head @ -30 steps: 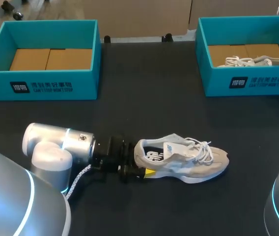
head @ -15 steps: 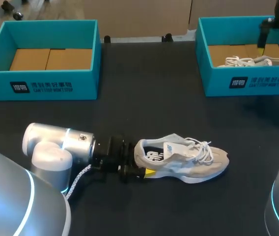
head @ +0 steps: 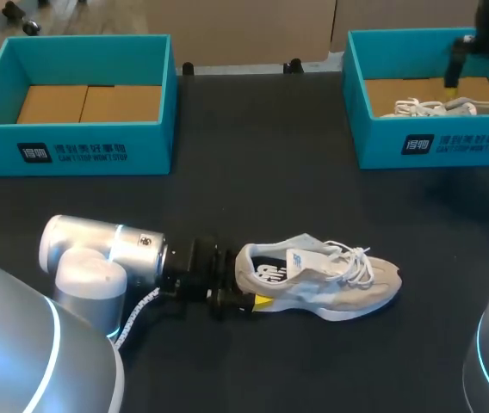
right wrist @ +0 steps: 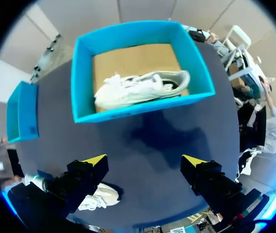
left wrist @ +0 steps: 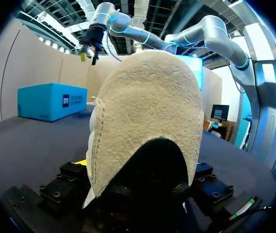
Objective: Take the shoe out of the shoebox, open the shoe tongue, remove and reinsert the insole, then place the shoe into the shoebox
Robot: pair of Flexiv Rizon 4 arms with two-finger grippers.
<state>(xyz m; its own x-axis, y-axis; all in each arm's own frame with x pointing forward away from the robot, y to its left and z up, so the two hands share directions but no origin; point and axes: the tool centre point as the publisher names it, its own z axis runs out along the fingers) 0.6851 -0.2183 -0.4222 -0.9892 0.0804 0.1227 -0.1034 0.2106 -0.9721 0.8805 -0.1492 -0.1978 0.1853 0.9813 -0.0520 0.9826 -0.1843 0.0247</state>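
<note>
Left gripper [head: 238,281] has the shoe [head: 322,277] by the heel, fingers clamped on either side of it. In the left wrist view the heel fills the space between them. The shoe lies on the desk [head: 270,172] on its sole, long axis running away from my left fingers, toe pointing toward my right side and tongue and laces facing up.

Right gripper [right wrist: 144,162] hangs well apart, high over the right shoebox [right wrist: 143,108], fingers spread wide and holding nothing. To my eye, opening the tongue needs that arm brought across to the laces.

A second shoe [right wrist: 138,88] lies in the right shoebox. The left shoebox [head: 72,151] shows only its cardboard floor.
</note>
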